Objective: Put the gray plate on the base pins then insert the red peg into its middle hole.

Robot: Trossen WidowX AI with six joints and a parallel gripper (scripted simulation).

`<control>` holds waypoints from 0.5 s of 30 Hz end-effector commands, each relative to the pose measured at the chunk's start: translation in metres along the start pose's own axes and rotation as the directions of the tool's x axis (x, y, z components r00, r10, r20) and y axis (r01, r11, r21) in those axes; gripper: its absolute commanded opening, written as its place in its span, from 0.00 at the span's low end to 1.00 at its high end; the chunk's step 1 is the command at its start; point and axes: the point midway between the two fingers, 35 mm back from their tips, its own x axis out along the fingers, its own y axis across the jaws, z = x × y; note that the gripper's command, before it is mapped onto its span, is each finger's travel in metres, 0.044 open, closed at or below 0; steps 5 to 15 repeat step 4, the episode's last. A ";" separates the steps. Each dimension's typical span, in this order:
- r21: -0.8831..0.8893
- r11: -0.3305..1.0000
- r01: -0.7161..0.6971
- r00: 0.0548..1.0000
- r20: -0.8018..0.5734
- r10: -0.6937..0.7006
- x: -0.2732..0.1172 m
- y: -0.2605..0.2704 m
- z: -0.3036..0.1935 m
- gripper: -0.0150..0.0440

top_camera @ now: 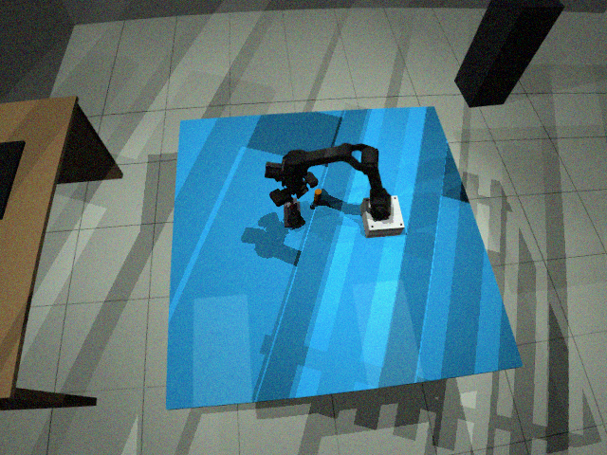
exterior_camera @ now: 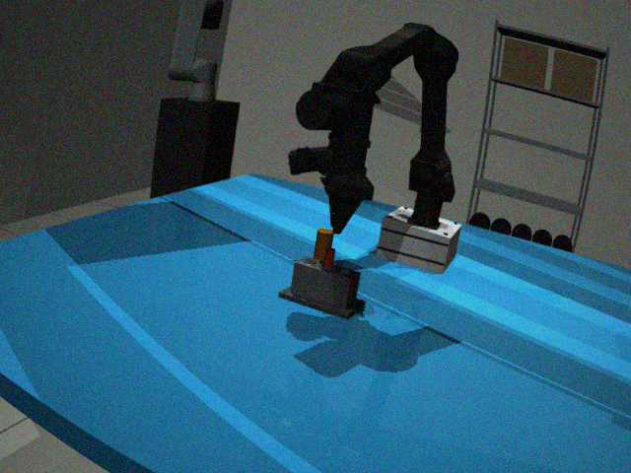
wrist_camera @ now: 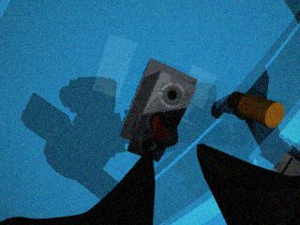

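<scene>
The gray plate (exterior_camera: 302, 262) (wrist_camera: 157, 104) looks like a thick block lying flat on the thin darker base (exterior_camera: 286, 295) (wrist_camera: 132, 114). A ringed end hole with a dark pin end shows in the wrist view. The red peg (exterior_camera: 329, 257) (wrist_camera: 160, 127) stands upright at the plate's middle hole, with a short length showing above the top. Its lower part is hidden. My gripper (exterior_camera: 337, 231) (wrist_camera: 174, 154) is part open and empty, with its fingertips above the peg. Shadow darkens the plate's middle and near end in the wrist view.
An orange cylinder (top_camera: 317, 195) (exterior_camera: 323, 244) (wrist_camera: 274, 115) stands close beside the base, on the robot's side. The arm's white mounting box (top_camera: 383, 227) (exterior_camera: 415, 246) is farther right. A wooden table (top_camera: 44, 195) stands off to the left.
</scene>
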 end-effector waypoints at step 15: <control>-0.002 1.000 -0.002 1.000 0.001 0.002 -0.005 0.000 0.000 0.51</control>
